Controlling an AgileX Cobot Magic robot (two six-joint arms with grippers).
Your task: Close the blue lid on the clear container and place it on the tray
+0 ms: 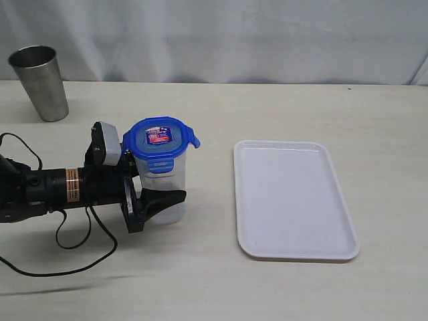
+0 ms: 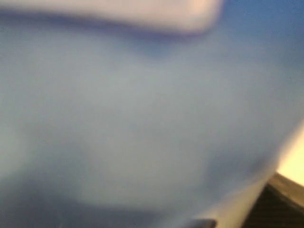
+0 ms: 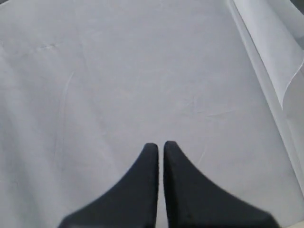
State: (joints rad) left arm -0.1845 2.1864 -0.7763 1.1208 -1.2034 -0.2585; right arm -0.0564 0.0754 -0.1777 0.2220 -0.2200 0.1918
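Currently: left tool [image 1: 167, 187] reaches in level from the counter's left edge. Its jaws sit one on the near side and one on the far side of the container [image 1: 164, 167], gripping its lower half. The container stands upright on the counter [image 1: 214, 281], left of centre, well apart from the tray [image 1: 294, 200], which lies flat to the right of centre. The lid [image 1: 160, 137] sits on the container's mouth, label up. The flap facing the tray juts outward, so I judge it not snapped down; the near flap looks folded flat. (Left wrist view is only a blue blur, too close to read anything.)

Right tool [image 3: 160, 147] is closed and holds nothing. It is raised high and faces the pale curtain, with no tray in its view, and it does not show in the exterior view.

A steel cup [image 1: 40, 80] stands near the far left corner and plays no part.

Step in hand, as I judge it: lid seated, latching perhaps incomplete, container secured for the carry.

Next move calls for:
- pressing the loose flap down, if it is indeed loose, while the left tool steadies the body
- then lifting straight up and carrying toward the tray
- setting the container down upright inside the rim

Risk: a tall, narrow body gripped low may tip.
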